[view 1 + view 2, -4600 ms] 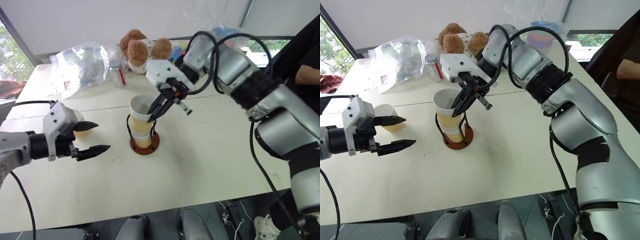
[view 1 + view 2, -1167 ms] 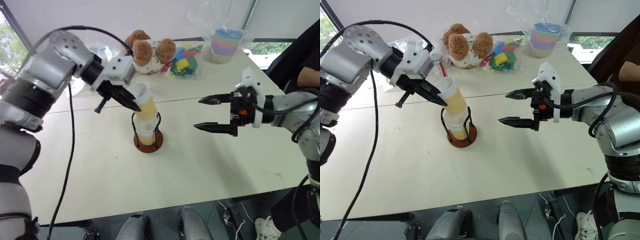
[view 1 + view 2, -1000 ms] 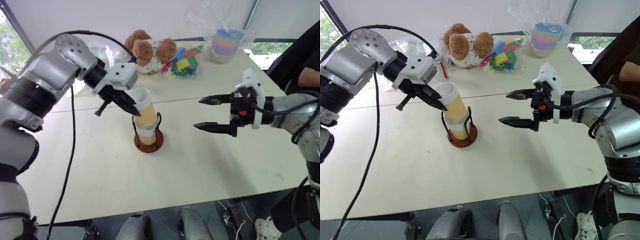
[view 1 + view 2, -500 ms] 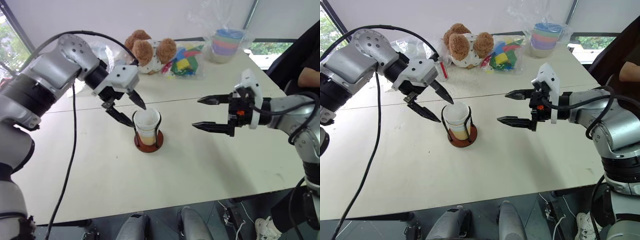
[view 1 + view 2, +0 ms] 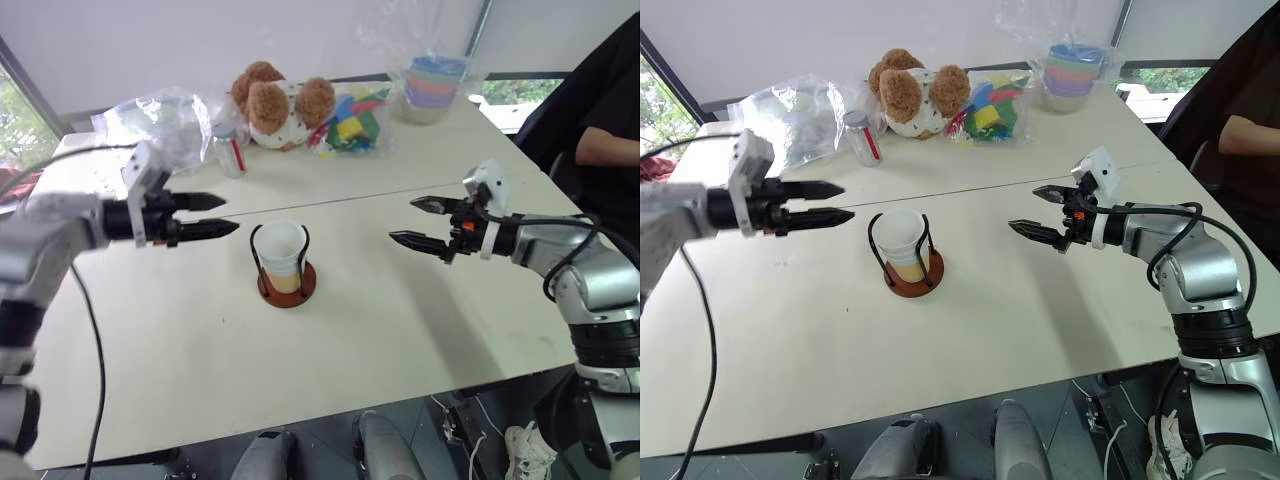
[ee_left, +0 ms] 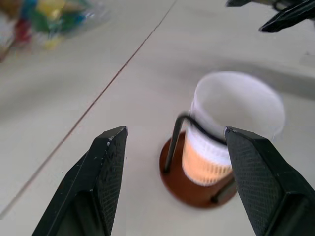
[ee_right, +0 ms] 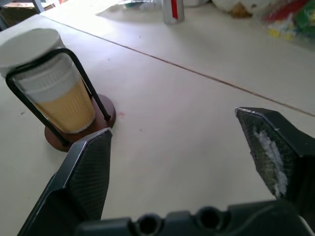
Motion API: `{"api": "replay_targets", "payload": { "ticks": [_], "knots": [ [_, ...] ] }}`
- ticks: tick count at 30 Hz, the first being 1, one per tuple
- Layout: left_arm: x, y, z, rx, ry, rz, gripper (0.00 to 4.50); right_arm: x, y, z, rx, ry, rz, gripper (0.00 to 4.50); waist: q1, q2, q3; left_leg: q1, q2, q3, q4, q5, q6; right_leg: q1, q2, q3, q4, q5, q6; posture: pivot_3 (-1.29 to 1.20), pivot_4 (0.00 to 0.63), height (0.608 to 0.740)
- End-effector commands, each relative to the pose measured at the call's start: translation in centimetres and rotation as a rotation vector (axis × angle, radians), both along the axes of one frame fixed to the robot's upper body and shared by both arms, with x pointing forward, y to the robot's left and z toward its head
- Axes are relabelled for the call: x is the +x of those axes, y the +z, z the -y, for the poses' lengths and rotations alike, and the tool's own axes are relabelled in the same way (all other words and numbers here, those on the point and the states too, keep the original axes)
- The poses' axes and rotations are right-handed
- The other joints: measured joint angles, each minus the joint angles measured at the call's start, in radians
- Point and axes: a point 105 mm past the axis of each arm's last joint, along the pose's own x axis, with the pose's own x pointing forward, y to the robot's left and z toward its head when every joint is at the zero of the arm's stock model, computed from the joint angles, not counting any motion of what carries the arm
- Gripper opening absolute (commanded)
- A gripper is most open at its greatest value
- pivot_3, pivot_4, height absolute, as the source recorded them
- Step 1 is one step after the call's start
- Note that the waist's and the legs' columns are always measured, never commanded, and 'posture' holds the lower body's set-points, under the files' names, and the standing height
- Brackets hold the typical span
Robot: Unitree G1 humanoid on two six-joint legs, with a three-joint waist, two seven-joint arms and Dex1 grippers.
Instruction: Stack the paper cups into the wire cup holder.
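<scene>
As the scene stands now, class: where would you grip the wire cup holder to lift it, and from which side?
Probably from above, on a black wire loop of the wire cup holder near its top: the loops stand upright beside the nested paper cups, while the red disc base lies flat on the table.

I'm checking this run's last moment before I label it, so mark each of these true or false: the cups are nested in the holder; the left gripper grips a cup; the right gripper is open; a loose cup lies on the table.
1. The paper cups sit nested inside the wire cup holder. True.
2. The left gripper grips a cup. False: it is open, holding nothing, off to one side of the holder.
3. The right gripper is open and holds nothing. True.
4. A loose tan cup lies on the table. False: none is visible outside the holder.
</scene>
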Motion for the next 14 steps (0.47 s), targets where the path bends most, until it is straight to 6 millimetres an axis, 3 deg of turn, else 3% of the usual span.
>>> {"api": "replay_targets", "payload": {
  "ticks": [1, 6, 14],
  "knots": [
    [-1.9, 1.9, -1.2, -0.031, 0.191, 0.163, 3.21, 0.4, 0.4, 0.1, 0.020, -0.012, 0.028, 4.38, 0.015, 0.000, 0.000, 0.000, 0.000, 0.000, 0.000, 0.000, 0.000, 0.000, 0.000, 0.000, -0.003, 0.000, -0.001, 0.00, 0.150, 0.740],
    [-3.9, -2.5, -1.9, -0.084, 0.494, 0.166, 3.21, 1.3, -1.3, 0.4, 0.003, -0.038, -0.015, 4.38, 0.054, 0.001, -0.001, 0.009, 0.000, 0.001, -0.001, -0.002, 0.004, 0.013, 0.000, -0.001, -0.010, 0.003, -0.002, 0.00, 0.150, 0.740],
    [-4.8, -6.8, -1.3, -0.163, 0.621, 0.101, 3.21, 1.6, -2.0, 0.4, -0.010, -0.042, -0.022, 4.38, 0.070, 0.000, -0.002, 0.015, 0.000, -0.001, -0.001, -0.003, 0.004, 0.024, 0.002, -0.003, -0.016, 0.006, -0.002, 0.00, 0.150, 0.740]
  ]
}}
